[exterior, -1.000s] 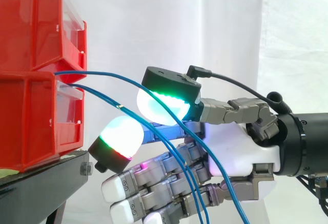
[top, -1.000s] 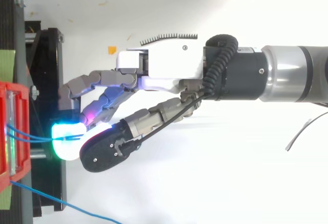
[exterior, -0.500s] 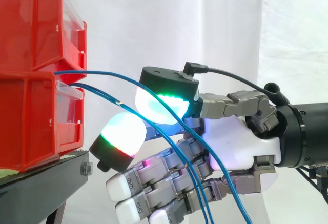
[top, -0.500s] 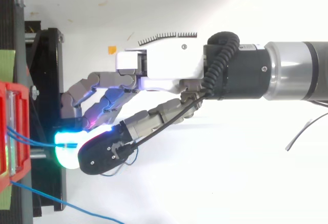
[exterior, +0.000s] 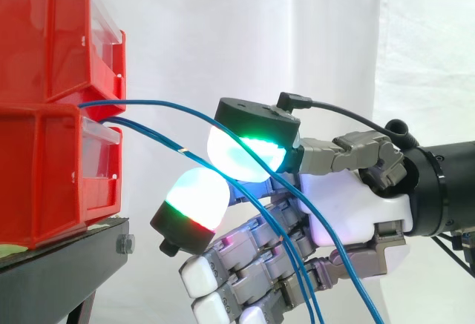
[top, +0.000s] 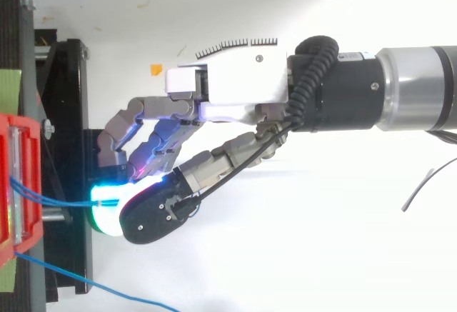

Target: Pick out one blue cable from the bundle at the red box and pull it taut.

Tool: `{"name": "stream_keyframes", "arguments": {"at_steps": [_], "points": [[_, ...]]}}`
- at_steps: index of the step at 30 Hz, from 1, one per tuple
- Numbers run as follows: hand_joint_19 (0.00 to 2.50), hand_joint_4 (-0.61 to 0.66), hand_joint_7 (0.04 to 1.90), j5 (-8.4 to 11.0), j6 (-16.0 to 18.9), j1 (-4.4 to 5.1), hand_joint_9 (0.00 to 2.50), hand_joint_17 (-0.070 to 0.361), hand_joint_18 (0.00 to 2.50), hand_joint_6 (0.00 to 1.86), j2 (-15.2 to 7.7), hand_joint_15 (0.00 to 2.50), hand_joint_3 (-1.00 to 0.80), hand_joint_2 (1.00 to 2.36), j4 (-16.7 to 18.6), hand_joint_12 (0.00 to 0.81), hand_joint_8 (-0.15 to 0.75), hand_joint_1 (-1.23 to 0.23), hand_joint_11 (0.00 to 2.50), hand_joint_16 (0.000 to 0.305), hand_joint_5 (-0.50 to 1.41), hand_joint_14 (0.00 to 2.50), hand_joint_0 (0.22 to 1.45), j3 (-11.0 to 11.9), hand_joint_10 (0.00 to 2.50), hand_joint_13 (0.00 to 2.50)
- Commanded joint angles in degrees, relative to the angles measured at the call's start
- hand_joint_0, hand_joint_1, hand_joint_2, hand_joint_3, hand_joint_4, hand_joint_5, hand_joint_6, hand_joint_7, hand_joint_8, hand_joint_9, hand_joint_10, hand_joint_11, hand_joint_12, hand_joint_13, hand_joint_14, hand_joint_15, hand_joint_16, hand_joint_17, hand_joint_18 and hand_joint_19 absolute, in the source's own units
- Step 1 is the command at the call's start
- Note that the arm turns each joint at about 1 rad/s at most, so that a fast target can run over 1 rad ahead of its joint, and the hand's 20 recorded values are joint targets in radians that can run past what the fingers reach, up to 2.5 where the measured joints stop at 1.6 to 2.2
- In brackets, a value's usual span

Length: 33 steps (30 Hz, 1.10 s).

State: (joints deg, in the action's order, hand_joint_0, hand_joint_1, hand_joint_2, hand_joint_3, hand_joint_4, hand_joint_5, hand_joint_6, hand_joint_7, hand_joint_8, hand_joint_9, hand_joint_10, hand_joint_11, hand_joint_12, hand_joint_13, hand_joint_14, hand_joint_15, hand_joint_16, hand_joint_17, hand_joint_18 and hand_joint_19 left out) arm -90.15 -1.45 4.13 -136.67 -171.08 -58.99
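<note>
No legible text, number or sign to report, whether on the clear label holders of the red bins, the small orange sticker or the green strip.

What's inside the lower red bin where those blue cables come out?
Blue cables leave the lower red bin over its front edge, past a clear panel; the robot hand pinches one. Their ends and any other contents are hidden by the red wall.
</note>
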Motion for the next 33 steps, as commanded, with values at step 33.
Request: {"name": "stream_keyframes", "arguments": {"at_steps": [33], "points": [[0.59,0.08,1.01,-2.39,-0.13,-1.93,1.02,0.096,0.81,0.9,0.09,0.36,-0.32,1.02,-10.33,0.355,0.285,-0.65,0.45,0.043,-0.15,0.02,0.6,5.2,0.02,0.9]]}}
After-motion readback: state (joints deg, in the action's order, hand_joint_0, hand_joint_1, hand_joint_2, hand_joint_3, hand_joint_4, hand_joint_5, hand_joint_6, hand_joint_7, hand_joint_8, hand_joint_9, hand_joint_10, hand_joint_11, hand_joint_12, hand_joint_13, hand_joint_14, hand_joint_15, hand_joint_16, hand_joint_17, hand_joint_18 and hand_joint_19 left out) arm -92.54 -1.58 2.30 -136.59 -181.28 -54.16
